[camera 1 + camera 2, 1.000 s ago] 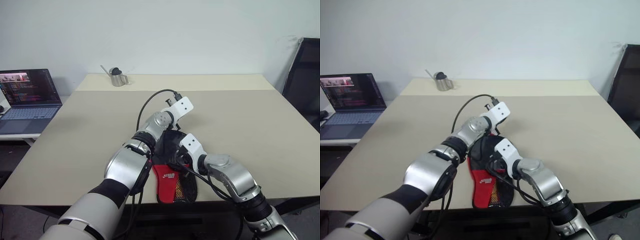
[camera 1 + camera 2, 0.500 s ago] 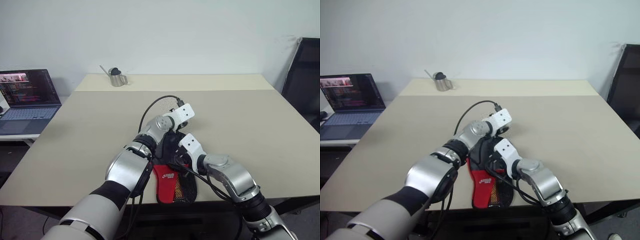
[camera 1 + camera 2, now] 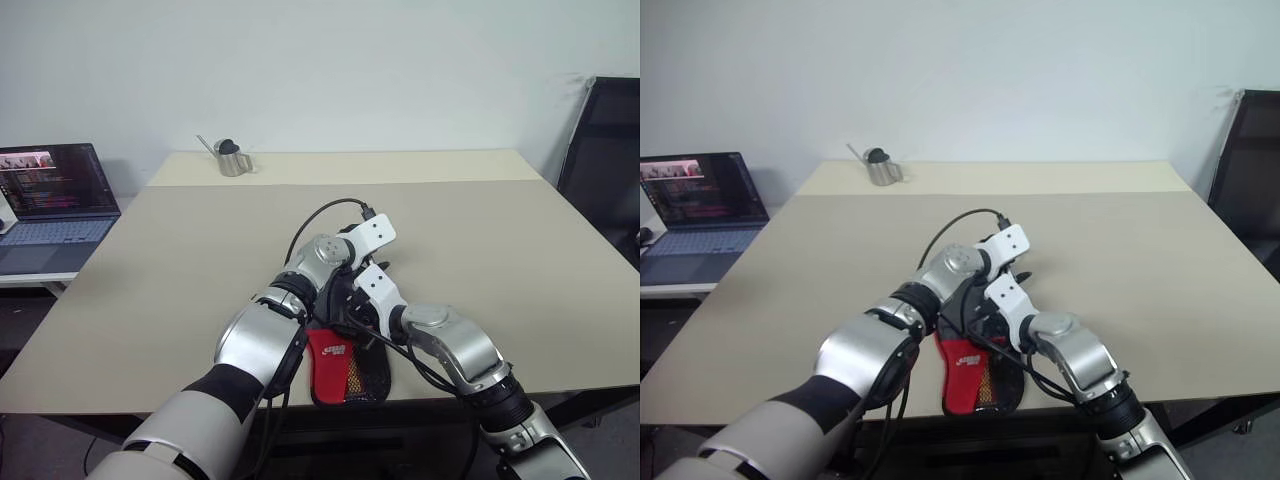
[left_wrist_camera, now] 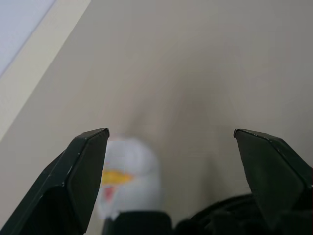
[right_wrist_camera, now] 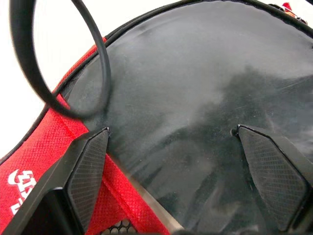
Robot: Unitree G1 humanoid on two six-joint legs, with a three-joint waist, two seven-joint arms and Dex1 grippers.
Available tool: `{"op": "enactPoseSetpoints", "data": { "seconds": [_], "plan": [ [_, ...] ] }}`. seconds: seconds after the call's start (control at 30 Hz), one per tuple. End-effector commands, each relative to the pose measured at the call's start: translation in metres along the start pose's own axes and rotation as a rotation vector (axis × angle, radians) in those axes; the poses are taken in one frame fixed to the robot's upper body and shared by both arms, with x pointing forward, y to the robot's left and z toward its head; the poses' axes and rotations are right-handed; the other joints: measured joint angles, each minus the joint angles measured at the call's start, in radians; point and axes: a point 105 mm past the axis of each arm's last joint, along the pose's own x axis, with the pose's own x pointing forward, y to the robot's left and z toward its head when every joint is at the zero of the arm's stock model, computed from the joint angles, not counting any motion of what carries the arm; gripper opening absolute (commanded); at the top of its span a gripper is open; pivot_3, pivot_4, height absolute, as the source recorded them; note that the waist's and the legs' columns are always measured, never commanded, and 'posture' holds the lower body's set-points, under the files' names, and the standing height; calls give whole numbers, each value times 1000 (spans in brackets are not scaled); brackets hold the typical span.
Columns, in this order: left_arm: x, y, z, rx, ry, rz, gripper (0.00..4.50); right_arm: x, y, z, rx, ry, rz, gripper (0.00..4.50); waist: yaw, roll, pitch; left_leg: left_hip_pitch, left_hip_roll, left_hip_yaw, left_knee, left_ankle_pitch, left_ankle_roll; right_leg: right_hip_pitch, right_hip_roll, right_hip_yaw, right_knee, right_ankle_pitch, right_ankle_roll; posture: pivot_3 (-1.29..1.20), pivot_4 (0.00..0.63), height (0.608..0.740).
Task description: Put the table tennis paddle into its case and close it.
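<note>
both jaws gape over case (image 3: 345, 365) at table (image 3: 180, 280) front edge.

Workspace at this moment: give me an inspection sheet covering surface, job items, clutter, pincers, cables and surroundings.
Surface: beige rectangular table, mostly bare.
Job's things: paddle-shaped black fabric case with red logo panel and mesh pocket lies at the table's near edge, under both arms; the round black rubber face of the paddle shows next to the red panel in the right wrist view; zip state cannot be told.
Clutter: small metal pitcher with a thin spout at the far left corner.
Pincers: left pincer open, holding nothing; right pincer open over the paddle face.
Cables: black cable loops over the left wrist.
Surroundings: open laptop on a side desk to the left; black chair to the right.
</note>
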Motion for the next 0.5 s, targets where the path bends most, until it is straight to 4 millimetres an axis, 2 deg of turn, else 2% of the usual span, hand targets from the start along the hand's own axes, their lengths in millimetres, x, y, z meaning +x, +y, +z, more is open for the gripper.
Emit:
{"op": "enactPoseSetpoints", "data": {
  "seconds": [0.03,0.13,0.33,0.4,0.47,0.5],
  "plan": [
    [-11,26,31,-2,-135,56,4466,5,-6,-32,73,114,-15,4500,-1,0,0,0,0,0,0,0,0,0,0,0,0,0,0,0,150,740],
    [-25,48,27,-4,-147,118,4466,5,-7,-27,92,93,-10,4500,-5,0,0,0,1,0,0,0,0,0,1,0,0,0,0,0,150,740],
    [-71,99,-4,-5,-95,244,4466,1,-12,-16,117,47,-12,4500,-7,0,0,0,1,0,0,0,0,-1,1,0,1,0,-1,0,150,740],
    [-85,104,-9,-112,-160,207,4466,-3,-10,-8,118,18,2,4500,-7,0,0,-1,1,-1,0,0,0,-1,1,0,0,0,-1,0,150,740],
    [-101,95,-7,-233,-298,44,4466,-10,-9,3,113,-26,20,4500,-5,0,0,-2,1,-1,0,0,0,-2,1,0,0,0,-1,0,150,740],
    [-110,88,-13,-254,-329,-29,4466,-15,-11,8,110,-42,23,4500,-5,1,0,-3,1,-1,0,0,0,-2,1,-1,-1,0,-1,0,150,740]
  ]
}}
